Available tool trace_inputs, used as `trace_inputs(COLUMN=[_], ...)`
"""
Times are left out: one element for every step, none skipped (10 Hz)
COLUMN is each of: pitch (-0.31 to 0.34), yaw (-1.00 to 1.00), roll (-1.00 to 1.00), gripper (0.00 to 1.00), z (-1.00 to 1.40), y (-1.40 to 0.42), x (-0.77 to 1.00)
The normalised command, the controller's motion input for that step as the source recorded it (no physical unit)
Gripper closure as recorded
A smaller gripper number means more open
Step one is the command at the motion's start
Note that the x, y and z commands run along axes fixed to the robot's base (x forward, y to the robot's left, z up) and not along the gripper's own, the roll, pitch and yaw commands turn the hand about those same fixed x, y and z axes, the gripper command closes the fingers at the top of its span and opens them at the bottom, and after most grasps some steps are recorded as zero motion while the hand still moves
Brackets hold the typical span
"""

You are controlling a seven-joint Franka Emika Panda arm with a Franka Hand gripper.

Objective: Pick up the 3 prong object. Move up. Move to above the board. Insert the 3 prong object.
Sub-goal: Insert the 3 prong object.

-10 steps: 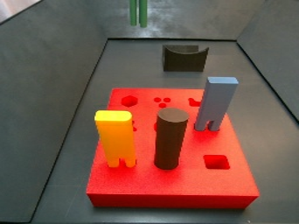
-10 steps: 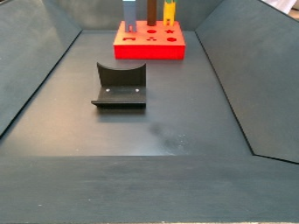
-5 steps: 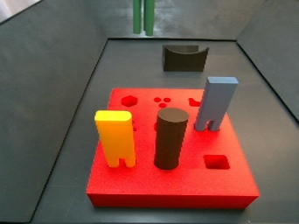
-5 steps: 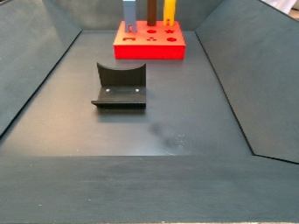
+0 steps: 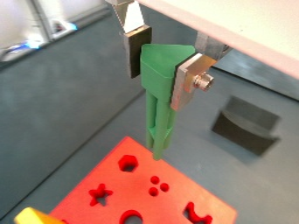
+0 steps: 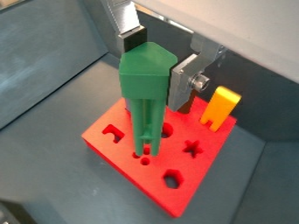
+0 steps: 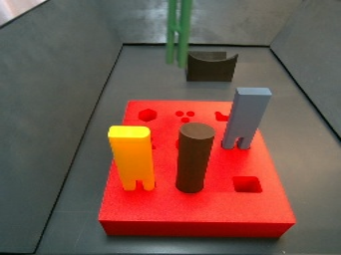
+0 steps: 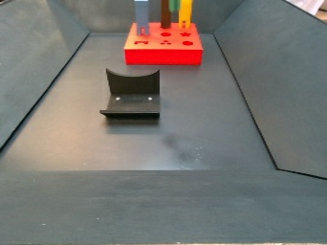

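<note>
My gripper [image 5: 163, 57] is shut on the wide top of the 3 prong object [image 5: 156, 105], a thin green post that hangs straight down; both also show in the other wrist view, gripper [image 6: 158, 68] and post [image 6: 145, 96]. Its prongs hang above the red board [image 6: 117, 150] near the three small round holes [image 6: 145, 157]. In a side view only the post [image 7: 177, 32] shows, above the floor just behind the far edge of the board [image 7: 266, 214]; the gripper is out of frame there. The board also shows far off in a side view [image 8: 163, 55].
On the board stand a yellow two-legged block [image 7: 130, 156], a dark cylinder [image 7: 194, 157] and a blue-grey two-legged block [image 7: 246, 118]. The dark fixture [image 7: 209, 66] stands behind the board, also seen in another side view [image 8: 132, 93]. Sloped grey walls ring the floor.
In the side view the green post has come lower and a little to the right, closer to the board's far edge. The pieces on the board have not moved.
</note>
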Motion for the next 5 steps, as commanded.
trace_inputs(pitch=[-0.004, -0.006, -0.013, -0.006, -0.019], yaw=[-1.0, -1.0, -1.0, -1.0, -1.0], roll=[0.0, 0.0, 0.0, 0.0, 0.0], gripper=[1.0, 1.0, 1.0, 1.0, 1.0], z=[-0.47, -0.48, -0.47, -0.5, -0.52], y=[0.0, 0.0, 0.0, 0.0, 0.0], x=[0.0, 0.0, 0.0, 0.0, 0.0])
